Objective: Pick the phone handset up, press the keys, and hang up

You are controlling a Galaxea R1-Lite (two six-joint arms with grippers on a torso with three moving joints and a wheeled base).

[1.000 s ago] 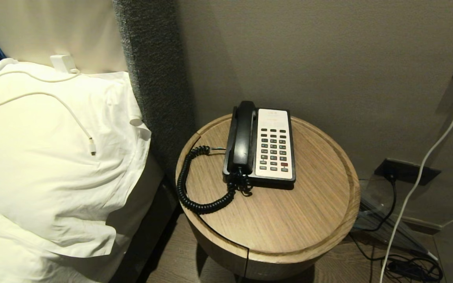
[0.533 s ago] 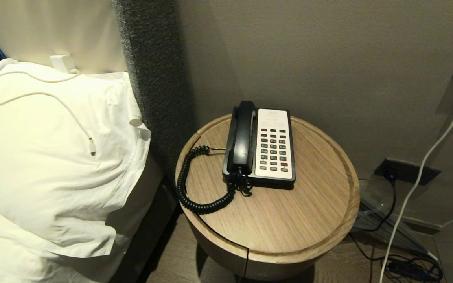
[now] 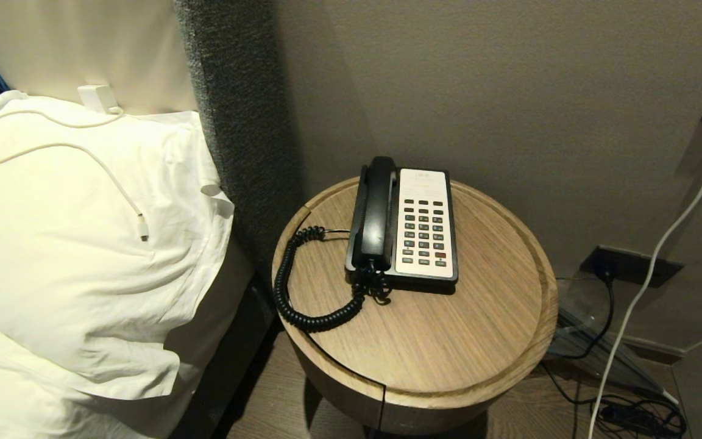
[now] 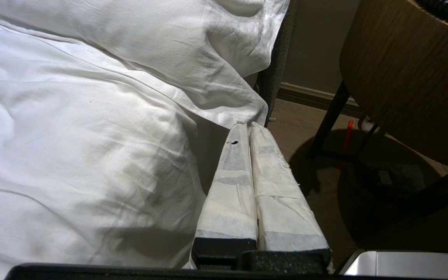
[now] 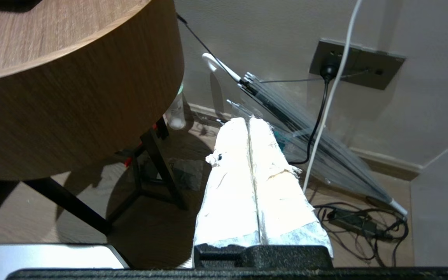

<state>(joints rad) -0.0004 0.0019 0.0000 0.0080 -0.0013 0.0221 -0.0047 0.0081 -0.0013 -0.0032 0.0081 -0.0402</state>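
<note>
Broadly, a white bed [image 3: 52,256] with a rumpled pillow [image 3: 83,244] fills the left of the head view, and a grey padded headboard edge [image 3: 235,122] stands between it and a beige wall [image 3: 509,91]. A thin white cable [image 3: 92,161] lies across the pillow.

Next in size is a round wooden table [image 3: 448,341] with a raised rim, standing just beside the bed on dark legs over a wood floor. Right of the table, a folded clear umbrella [image 5: 309,147] leans against the wall below a dark socket plate [image 3: 631,265], with a black lead and a white cable [image 3: 649,280] hanging near it and a tangle of black wire on the floor.

On the table's far half sits the phone base [image 3: 424,225], its pale face carrying rows of dark keys. The handset [image 3: 377,213] lies in its cradle along the base's left side, touching it, with no gripper near. Its black coiled cord [image 3: 293,292] loops from the handset's near end out over the tabletop to the left.

Neither arm shows in the head view. The left gripper [image 4: 246,126] hangs low between bed and table, its white-wrapped fingers pressed together on nothing. The right gripper [image 5: 248,119] hangs low on the table's right, near the umbrella, its wrapped fingers likewise pressed together and empty.
</note>
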